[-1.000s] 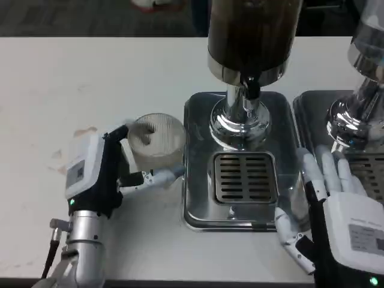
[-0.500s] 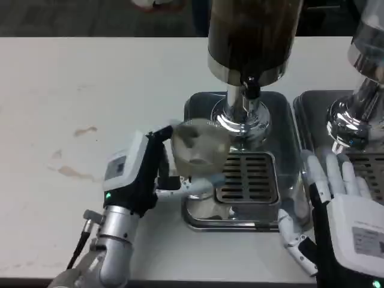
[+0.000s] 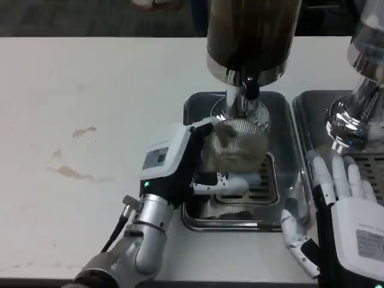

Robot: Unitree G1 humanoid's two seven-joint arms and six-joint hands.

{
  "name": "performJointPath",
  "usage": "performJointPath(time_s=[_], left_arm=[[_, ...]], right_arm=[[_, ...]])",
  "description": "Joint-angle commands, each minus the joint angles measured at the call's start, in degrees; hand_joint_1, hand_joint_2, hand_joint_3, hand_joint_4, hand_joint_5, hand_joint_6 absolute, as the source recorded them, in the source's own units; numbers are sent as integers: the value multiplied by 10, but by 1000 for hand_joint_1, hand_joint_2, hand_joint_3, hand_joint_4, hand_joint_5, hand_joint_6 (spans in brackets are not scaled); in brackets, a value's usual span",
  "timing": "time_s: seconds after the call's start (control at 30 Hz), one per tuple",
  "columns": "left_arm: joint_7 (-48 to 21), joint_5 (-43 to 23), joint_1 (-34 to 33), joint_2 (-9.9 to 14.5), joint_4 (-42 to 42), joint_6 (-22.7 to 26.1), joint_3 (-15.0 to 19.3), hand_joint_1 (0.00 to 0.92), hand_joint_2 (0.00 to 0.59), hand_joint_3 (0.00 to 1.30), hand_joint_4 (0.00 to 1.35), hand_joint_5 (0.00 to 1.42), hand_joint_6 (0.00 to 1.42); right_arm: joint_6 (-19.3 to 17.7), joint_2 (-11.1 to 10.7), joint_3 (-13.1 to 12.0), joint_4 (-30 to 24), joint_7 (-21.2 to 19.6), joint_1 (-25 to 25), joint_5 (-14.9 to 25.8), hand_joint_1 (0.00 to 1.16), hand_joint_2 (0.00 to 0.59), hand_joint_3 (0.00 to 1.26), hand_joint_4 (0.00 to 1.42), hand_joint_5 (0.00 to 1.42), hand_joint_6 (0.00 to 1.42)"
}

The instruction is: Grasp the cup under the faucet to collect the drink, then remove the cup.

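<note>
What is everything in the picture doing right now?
cup: held by the left hand over the drip tray, below the faucet.
left hand: grips the cup.
right hand: holds nothing, fingers spread, beside the tray.
faucet: no stream seen.
dispenser tank: dark drink inside.
drip tray: on the table.

The white table (image 3: pixel 90 90) is carrying two metal drip trays (image 3: pixel 198 114) (image 3: pixel 309 111) side by side, and is showing brown stains (image 3: pixel 75 172).
</note>
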Motion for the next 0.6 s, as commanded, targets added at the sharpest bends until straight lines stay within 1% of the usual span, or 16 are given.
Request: performJointPath(time_s=[0.03, 0.13, 0.3, 0.47, 0.53, 0.57, 0.6], left_arm=[[7, 5, -22, -12, 10, 15, -8, 580, 12, 872, 1041, 1202, 1288], [1, 6, -30, -17, 15, 26, -13, 581, 11, 872, 1041, 1202, 1288], [-1, 7, -33, -19, 17, 31, -23, 583, 3, 872, 1041, 1192, 1288], [3, 8, -30, -19, 18, 34, -30, 577, 0, 850, 986, 1152, 1252], [5, 11, -26, -17, 18, 38, -33, 574, 0, 819, 928, 1096, 1196], [10, 12, -23, -15, 17, 39, -35, 561, 0, 780, 871, 1066, 1171], [15, 13, -20, -14, 16, 39, -35, 549, 0, 757, 848, 1058, 1150]], right_arm=[[4, 2, -4, -8, -10, 5, -4, 93, 500, 83, 0, 0, 67], [4, 1, -5, -8, -10, 5, -3, 93, 500, 83, 0, 0, 67], [2, 1, -5, -6, -11, 5, -1, 94, 501, 83, 0, 0, 75], [2, 3, -5, -5, -11, 3, 0, 95, 501, 83, 0, 0, 78], [2, 3, -6, -5, -11, 4, 2, 95, 501, 83, 0, 0, 79], [2, 3, -6, -5, -12, 4, 3, 95, 501, 83, 0, 0, 80], [2, 3, -7, -5, -12, 5, 3, 95, 501, 83, 0, 0, 80]])
